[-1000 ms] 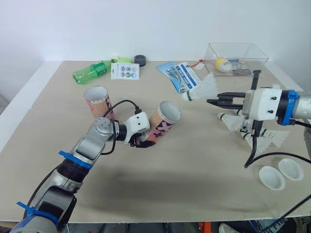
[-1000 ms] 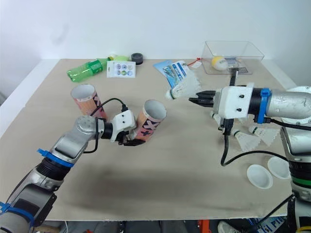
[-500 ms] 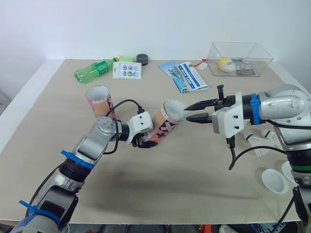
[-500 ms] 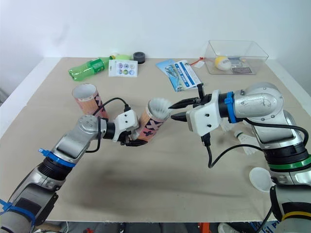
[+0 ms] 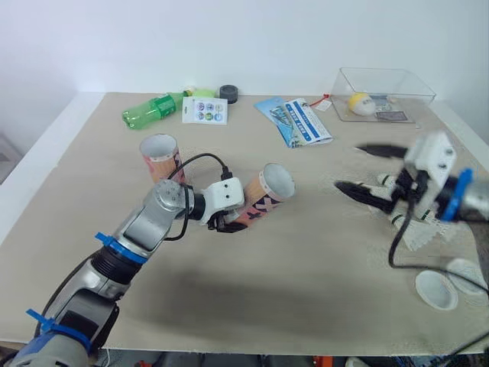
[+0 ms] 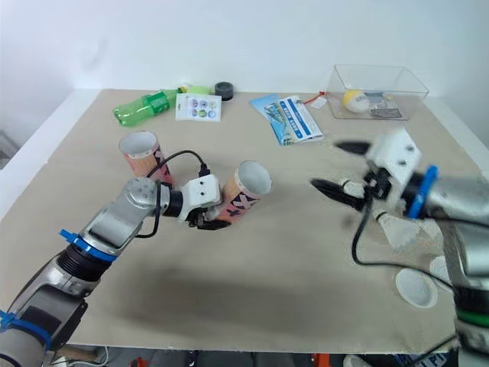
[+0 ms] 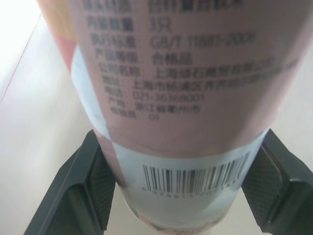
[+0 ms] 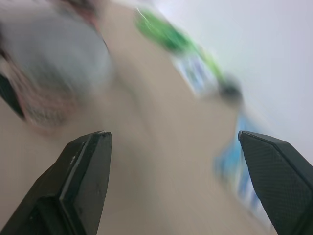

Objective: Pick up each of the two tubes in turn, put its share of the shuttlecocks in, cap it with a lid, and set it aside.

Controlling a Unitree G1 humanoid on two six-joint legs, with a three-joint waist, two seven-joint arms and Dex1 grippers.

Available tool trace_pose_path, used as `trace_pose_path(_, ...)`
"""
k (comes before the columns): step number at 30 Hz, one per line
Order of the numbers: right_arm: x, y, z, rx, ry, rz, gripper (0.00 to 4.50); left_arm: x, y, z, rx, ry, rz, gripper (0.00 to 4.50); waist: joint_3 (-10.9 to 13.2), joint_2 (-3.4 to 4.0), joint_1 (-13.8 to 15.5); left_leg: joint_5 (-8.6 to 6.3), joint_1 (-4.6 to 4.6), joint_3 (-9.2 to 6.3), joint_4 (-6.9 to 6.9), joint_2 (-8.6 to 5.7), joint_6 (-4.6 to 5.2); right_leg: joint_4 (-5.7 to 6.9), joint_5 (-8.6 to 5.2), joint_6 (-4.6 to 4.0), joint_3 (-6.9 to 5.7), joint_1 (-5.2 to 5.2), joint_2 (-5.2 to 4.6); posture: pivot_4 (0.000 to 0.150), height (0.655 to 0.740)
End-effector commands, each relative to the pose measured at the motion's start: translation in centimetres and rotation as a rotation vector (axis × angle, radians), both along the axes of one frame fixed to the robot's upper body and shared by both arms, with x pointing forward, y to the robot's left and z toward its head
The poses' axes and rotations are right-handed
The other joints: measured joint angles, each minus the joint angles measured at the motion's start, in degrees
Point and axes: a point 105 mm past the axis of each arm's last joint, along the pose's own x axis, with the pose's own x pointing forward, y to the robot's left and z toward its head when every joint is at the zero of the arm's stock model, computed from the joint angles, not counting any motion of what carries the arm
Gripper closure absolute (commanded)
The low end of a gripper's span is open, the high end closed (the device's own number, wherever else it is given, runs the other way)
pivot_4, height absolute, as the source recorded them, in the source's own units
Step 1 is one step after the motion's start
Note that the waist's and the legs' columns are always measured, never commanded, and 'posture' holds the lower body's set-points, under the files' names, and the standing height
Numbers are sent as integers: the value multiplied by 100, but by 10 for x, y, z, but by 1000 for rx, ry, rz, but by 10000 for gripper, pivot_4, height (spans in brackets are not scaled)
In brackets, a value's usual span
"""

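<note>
My left gripper is shut on the lower end of a pink patterned tube, which tilts with its open mouth up and to the right. In the left wrist view the black fingers clamp both sides of this tube. A second tube stands upright behind it on the left. My right gripper hovers open and empty to the right of the held tube. Loose white shuttlecocks lie under the right arm. Two white lids rest at the near right.
Along the back edge lie a green bottle, a sticker card, a black roll and a blue leaflet. A clear box with a yellow ball stands at the back right.
My right gripper carried a shuttlecock to the held tube's mouth, opened, and pulled back to the right without it. The left arm and its tube stayed put.
</note>
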Motion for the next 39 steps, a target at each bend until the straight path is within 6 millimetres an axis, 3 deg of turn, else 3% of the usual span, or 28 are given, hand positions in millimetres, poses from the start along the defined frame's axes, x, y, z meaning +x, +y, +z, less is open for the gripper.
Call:
trace_pose_path(1, -22, -24, -1, 60, 5, -154, 618, -5, -9, 14, 19, -35, -53, 15257, 1, 6, -10, -1, 1, 1, 0, 0, 1, 1, -5, 9, 2, 1, 0, 1500, 7400)
trace_pose_path(9, -69, -83, -28, 149, 97, -491, 618, -1, -10, 8, 105, -70, -76, 15257, 0, 8, -83, 0, 13, 9, 7, 2, 2, 4, -3, -7, 8, 4, 3, 1500, 7400)
trace_pose_path(14, -81, -93, -45, 206, 160, -549, 618, -2, -15, 6, 100, -67, -87, 15257, 0, 8, -82, 1, 14, 15, 22, 2, 2, 3, 0, -14, 12, 7, 2, 1500, 7400)
trace_pose_path(22, -61, -89, -73, 237, 194, -555, 618, -3, -20, 7, 88, -65, -94, 15257, -2, 10, -81, 1, 12, 17, 27, -1, 2, 2, 1, -12, 13, 9, -3, 1500, 7400)
trace_pose_path(39, -13, -92, -88, 305, 191, -572, 618, -4, -21, 4, 82, -69, -82, 15257, -4, 13, -79, 2, 8, 14, 26, -15, 3, 2, 5, 14, 15, 11, -12, 1500, 7400)
